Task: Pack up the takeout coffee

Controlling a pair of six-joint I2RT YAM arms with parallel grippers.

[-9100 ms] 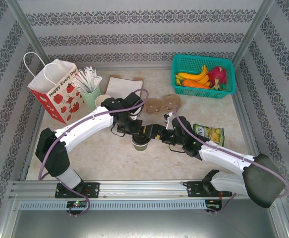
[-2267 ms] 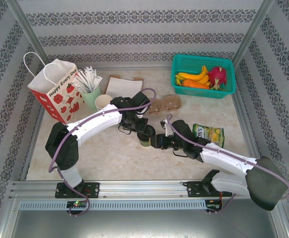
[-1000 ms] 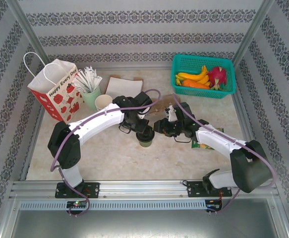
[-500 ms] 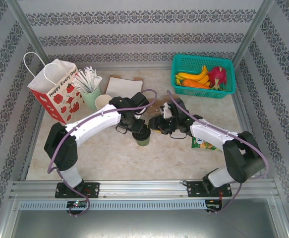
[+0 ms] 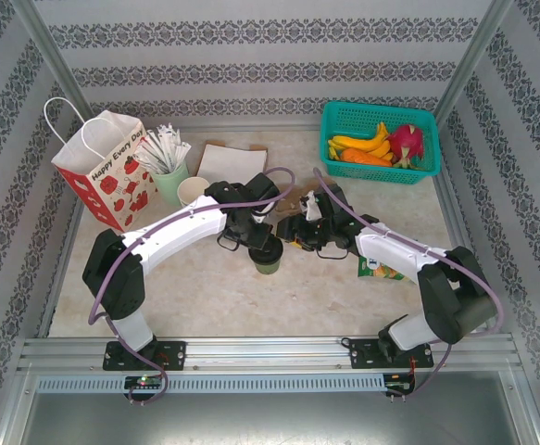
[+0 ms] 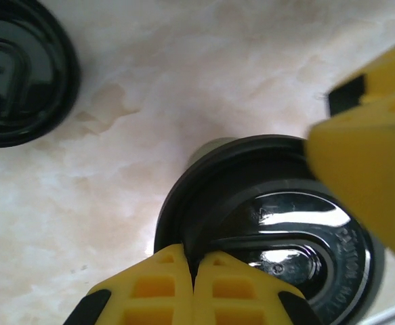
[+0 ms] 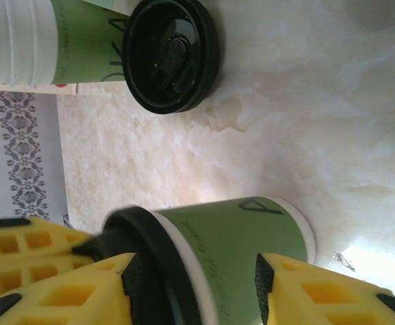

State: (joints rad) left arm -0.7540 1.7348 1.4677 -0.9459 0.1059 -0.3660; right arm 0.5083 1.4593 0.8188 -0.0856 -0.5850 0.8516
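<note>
Note the lid (image 6: pixel 278 230): black plastic, glossy enough to carry bright highlights. The loose lid (image 7: pixel 173 54) has the same finish. You see the cup (image 7: pixel 244 247) as matt green paper with a white band at its base. The fingers (image 7: pixel 319 291) of the right gripper (image 7: pixel 194 267) are matt yellow plastic, moulded in a grid. The tabletop (image 7: pixel 319 122) looks smooth, faintly shiny and marbled. The basket (image 5: pixel 371 106) is teal plastic lattice.

lab test booth: wallpapered panels (image 5: pixel 251 37), aluminium frame (image 5: pixel 251 357)

One coffee cup and a stack of more, two black lids (image 6: pixel 21 74) (image 6: pixel 299 223), one basket (image 5: pixel 344 116), one bag (image 5: pixel 103 171).
</note>
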